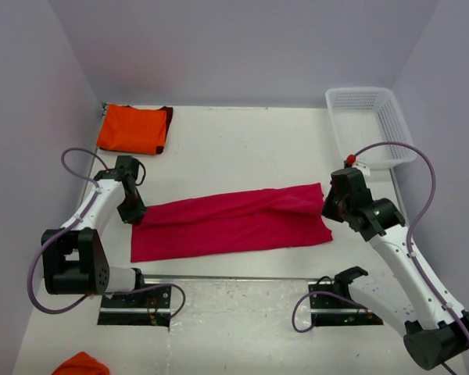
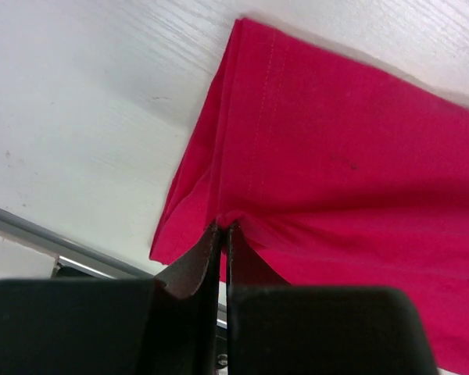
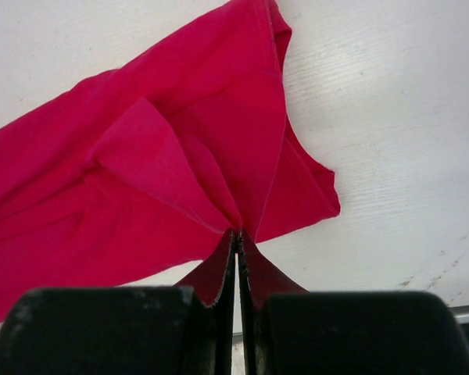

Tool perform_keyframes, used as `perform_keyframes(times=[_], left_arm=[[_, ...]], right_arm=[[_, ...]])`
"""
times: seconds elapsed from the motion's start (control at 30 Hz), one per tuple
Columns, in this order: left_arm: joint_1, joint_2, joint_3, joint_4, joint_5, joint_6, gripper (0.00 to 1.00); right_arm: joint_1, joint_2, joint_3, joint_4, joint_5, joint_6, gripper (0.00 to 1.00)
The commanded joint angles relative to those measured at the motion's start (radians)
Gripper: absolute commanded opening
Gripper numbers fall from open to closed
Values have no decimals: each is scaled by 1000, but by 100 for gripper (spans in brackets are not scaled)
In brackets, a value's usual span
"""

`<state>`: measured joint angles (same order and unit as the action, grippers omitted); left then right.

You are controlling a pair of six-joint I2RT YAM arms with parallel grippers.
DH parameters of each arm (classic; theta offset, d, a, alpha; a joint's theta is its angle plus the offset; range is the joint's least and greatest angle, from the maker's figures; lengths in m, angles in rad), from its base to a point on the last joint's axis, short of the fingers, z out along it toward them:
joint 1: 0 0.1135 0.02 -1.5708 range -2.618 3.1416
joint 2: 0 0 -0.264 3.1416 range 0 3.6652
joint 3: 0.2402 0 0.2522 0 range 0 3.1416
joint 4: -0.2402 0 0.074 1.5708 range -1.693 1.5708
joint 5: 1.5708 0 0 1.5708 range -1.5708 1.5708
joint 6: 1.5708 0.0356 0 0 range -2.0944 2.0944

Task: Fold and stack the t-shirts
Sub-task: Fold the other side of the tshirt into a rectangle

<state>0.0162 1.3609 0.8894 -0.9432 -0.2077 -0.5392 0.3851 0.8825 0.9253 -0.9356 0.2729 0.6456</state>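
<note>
Nearest me, by the left arm's base, a scrap of orange cloth (image 1: 82,364) pokes in at the table's (image 1: 242,148) front corner. I can't tell what it is.

Just beyond the bases lies the crimson t-shirt (image 1: 234,223), drawn out into a long band across the middle of the table. Each end is pinched: the left gripper (image 2: 223,232) is clamped tight on the left end, the cloth puckering up between its fingers, and the right gripper (image 3: 238,234) is clenched the same way on a gathered fold at the right end. The rest of the shirt rests on the table between them, with a loose ridge near the right side.

At the back, the orange t-shirt (image 1: 133,129) sits in the far left corner, already a neat folded square with its dark edge showing. Well apart from it, the white basket (image 1: 397,125) stands in the far right corner.

So I'd say the crimson shirt is mid-fold — narrowed lengthwise, not yet folded short. Next, I'd guess, the left gripper must let go of its end while the right stays where it is, then I bring one end over the other before it goes onto the orange one.
</note>
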Motion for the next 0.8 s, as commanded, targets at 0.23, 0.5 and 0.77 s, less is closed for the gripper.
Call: perform_keyframes(times=[0.23, 0.5, 0.77], left_arm=[[-5, -57, 3, -68, 171, -94, 9], [-7, -94, 64, -140, 229, -143, 25], [-31, -117, 241, -223, 61, -176, 53]], right_arm=[[8, -20, 1, -28, 15, 29, 0], [15, -22, -3, -23, -3, 16, 0], [20, -20, -9, -11, -17, 9, 0]])
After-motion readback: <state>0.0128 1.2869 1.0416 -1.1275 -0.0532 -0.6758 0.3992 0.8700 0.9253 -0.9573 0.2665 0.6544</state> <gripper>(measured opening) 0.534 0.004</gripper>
